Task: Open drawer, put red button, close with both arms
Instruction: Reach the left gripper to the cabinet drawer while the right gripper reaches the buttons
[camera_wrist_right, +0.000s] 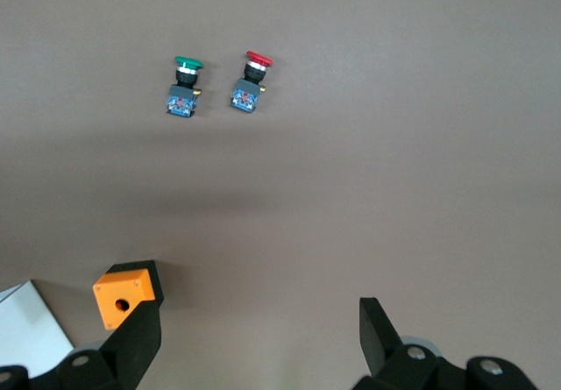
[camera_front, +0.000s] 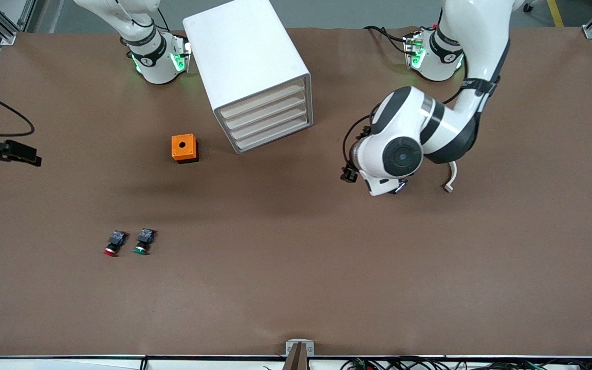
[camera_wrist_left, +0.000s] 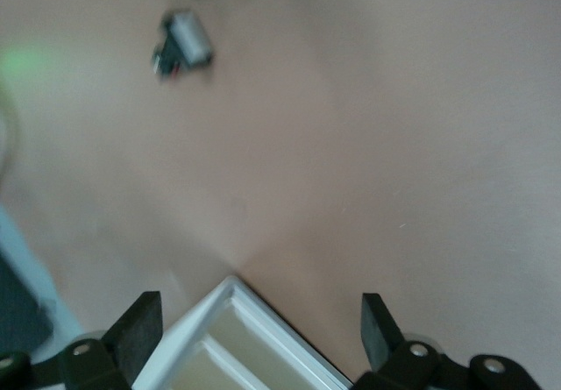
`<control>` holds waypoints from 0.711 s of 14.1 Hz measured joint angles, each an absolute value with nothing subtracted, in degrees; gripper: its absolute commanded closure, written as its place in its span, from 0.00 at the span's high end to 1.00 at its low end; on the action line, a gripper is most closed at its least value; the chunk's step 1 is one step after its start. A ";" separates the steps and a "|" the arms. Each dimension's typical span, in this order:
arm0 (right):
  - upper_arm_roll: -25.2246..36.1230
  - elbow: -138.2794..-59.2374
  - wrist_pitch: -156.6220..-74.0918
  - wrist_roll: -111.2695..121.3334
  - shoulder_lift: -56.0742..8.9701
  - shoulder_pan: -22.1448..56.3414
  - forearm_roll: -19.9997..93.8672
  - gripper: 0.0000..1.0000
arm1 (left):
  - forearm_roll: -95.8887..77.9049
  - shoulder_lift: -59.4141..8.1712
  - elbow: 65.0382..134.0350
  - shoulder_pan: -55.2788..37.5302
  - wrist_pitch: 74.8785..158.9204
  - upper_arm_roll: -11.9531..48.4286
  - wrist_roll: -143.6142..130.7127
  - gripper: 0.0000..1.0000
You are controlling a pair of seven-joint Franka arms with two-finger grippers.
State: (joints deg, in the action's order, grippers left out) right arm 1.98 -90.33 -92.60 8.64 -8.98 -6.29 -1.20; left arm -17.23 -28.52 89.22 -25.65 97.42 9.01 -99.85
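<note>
Red button (camera_front: 113,243) on the table beside the green button (camera_front: 143,241) — well apart from both grippers, right gripper (camera_wrist_right: 259,337) wide open above, left gripper (camera_wrist_left: 259,333) wide open over the cabinet (camera_front: 252,72) corner, drawers shut.

Cabinet (camera_front: 252,72) at top centre of the front view, four drawers (camera_front: 267,121) all shut. Small box (camera_front: 184,148) beside it, lower in frame. Two buttons (camera_front: 129,242) side by side at lower left, apart from box and cabinet.

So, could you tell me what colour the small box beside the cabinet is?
Orange box; clearest in the front view.
</note>
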 measured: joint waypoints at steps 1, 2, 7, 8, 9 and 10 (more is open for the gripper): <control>1.93 -90.37 -93.89 8.53 -10.07 -6.29 -1.15 1.00 | -18.78 -29.64 89.19 -26.46 97.46 9.02 -104.68 1.00; 1.90 -90.73 -95.49 7.77 -11.09 -6.29 -1.02 1.00 | -20.28 -30.54 89.14 -27.15 97.51 9.02 -109.27 1.00; 1.25 -93.76 -103.41 -2.96 -15.72 -5.05 -0.82 1.00 | -32.51 -33.00 88.99 -28.86 97.52 9.04 -124.42 1.00; 1.24 -93.93 -104.82 -3.95 -16.69 -4.62 -0.82 1.00 | -34.88 -33.24 88.98 -28.99 97.50 9.04 -125.90 1.00; 1.23 -94.23 -106.72 -4.33 -17.67 -4.45 -0.82 1.00 | -37.77 -33.59 88.98 -29.05 97.48 9.03 -127.12 1.00; 1.25 -95.04 -109.51 -4.44 -18.53 -4.45 -0.82 1.00 | -41.25 -34.09 88.98 -29.05 97.47 9.00 -128.36 1.00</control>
